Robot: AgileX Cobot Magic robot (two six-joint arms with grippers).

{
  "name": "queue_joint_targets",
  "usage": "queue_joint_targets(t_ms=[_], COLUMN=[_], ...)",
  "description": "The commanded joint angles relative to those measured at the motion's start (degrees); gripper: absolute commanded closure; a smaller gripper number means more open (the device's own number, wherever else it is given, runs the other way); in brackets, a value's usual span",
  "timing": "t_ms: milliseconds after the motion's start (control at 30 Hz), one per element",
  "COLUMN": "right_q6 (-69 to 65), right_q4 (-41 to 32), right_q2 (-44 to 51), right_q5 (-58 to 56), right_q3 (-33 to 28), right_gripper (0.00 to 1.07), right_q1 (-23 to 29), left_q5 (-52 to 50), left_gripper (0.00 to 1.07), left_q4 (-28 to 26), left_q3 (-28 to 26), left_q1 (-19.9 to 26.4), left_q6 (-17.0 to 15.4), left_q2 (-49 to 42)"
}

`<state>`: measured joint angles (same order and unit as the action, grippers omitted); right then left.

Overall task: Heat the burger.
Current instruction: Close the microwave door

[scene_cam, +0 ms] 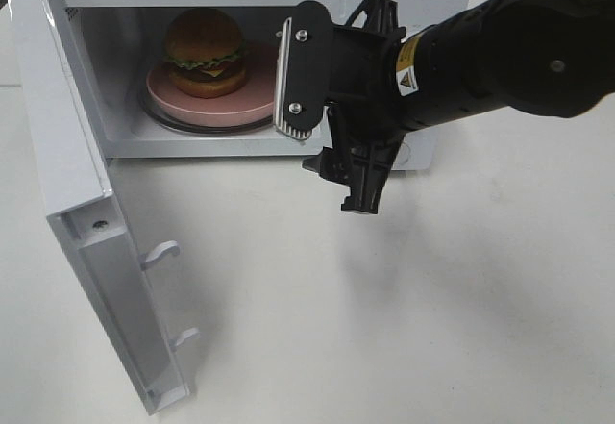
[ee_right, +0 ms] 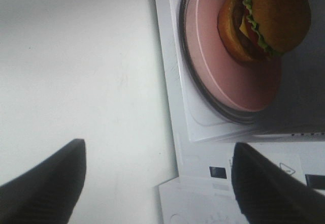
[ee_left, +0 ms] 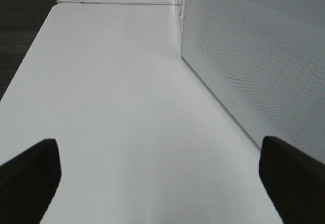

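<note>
Burger is sitting on the pink plate inside the microwave, whose door is hanging open, while the right fingers and left fingers are standing spread and empty outside, so loading is looking done, with closing the door and starting the heat left.

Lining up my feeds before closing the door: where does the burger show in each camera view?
Exterior high: the burger is upper left, inside the open microwave, on the pink plate.
Left wrist: not in it.
Right wrist: the burger is upper right, on the same plate.
Shared landmark: the pink plate, in the exterior and right wrist views.
</note>
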<state>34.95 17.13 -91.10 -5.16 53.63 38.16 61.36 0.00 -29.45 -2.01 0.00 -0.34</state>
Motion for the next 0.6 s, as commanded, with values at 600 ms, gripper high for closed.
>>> queue_joint_targets(t_ms=[600], right_q6=[-33.29], right_q4=[-0.06], right_q2=[15.99], right_q5=[-24.47], right_q3=[-7.85], right_gripper=[0.31], right_q1=[-0.17], left_q5=[-0.11], left_gripper=[0.08], left_q4=[-0.34], left_q3=[-0.06], left_q1=[0.23], left_q6=[0.0], left_q2=[-0.86])
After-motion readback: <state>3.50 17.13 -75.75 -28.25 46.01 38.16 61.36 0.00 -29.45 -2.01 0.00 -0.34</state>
